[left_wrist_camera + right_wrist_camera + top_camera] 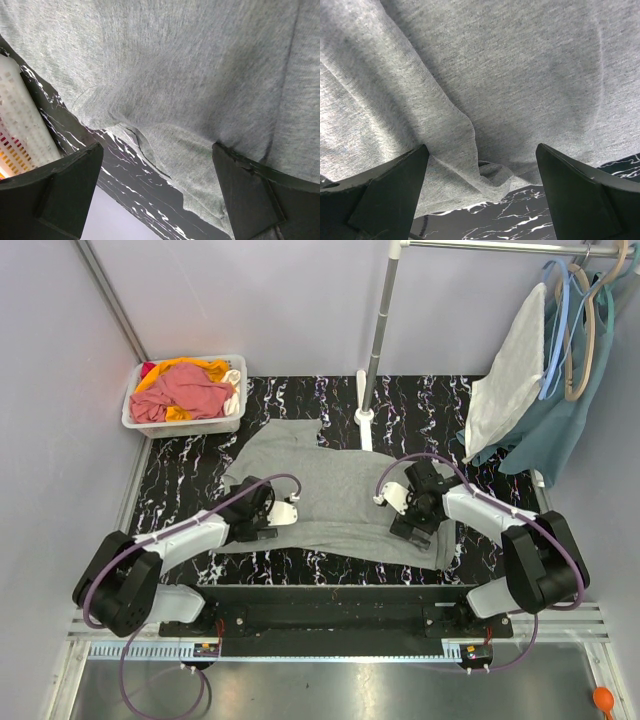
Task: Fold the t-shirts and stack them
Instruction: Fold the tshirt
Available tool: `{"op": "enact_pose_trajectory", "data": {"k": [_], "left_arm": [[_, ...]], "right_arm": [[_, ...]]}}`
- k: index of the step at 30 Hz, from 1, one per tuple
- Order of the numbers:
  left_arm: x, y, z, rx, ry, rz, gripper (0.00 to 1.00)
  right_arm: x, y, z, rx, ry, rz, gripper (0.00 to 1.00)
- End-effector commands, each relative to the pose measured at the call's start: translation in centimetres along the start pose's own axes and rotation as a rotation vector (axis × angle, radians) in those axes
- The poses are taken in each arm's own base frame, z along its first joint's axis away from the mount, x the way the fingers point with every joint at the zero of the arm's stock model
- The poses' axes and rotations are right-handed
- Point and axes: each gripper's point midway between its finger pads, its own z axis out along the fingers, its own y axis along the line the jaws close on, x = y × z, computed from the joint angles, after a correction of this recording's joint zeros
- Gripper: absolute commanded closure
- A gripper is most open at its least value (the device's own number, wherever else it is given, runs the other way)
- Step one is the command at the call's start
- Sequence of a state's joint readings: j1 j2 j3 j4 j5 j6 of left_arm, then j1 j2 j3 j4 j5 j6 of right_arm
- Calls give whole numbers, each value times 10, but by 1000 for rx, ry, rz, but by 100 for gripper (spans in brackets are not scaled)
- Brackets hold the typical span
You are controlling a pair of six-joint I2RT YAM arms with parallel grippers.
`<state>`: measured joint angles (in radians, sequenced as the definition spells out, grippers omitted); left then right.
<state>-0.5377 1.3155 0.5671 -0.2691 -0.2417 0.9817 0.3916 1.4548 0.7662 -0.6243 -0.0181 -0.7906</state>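
A grey t-shirt [335,490] lies spread on the black marbled table [180,480]. My left gripper [272,512] is open at the shirt's left edge, low over it; in the left wrist view the shirt [190,75] fills the upper right of the frame and its hem runs between the fingers [250,195]. My right gripper [408,502] is open over the shirt's right side; in the right wrist view a creased fold of the shirt [485,165] lies between the fingers [385,195], with its edge on the table.
A white basket [185,422] of red and orange clothes stands at the back left. A clothes rack pole [375,350] rises at the back centre, its white foot touching the shirt. Teal and white garments [540,380] hang on hangers at the right.
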Motion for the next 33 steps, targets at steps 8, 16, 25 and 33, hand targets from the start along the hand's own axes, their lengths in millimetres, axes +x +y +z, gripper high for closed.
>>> {"op": "enact_pose_trajectory", "data": {"k": [8, 16, 25, 33], "left_arm": [[36, -103, -15, 276, 90, -11, 1], [52, -124, -22, 302, 109, -10, 1], [50, -118, -30, 281, 94, -10, 1], [0, -63, -66, 154, -137, -69, 1]], "right_arm": [[27, 55, 9, -151, 62, 12, 0], [35, 57, 9, -145, 80, 2, 0], [37, 49, -1, -118, 102, -22, 0], [-1, 19, -41, 8, -48, -17, 1]]}}
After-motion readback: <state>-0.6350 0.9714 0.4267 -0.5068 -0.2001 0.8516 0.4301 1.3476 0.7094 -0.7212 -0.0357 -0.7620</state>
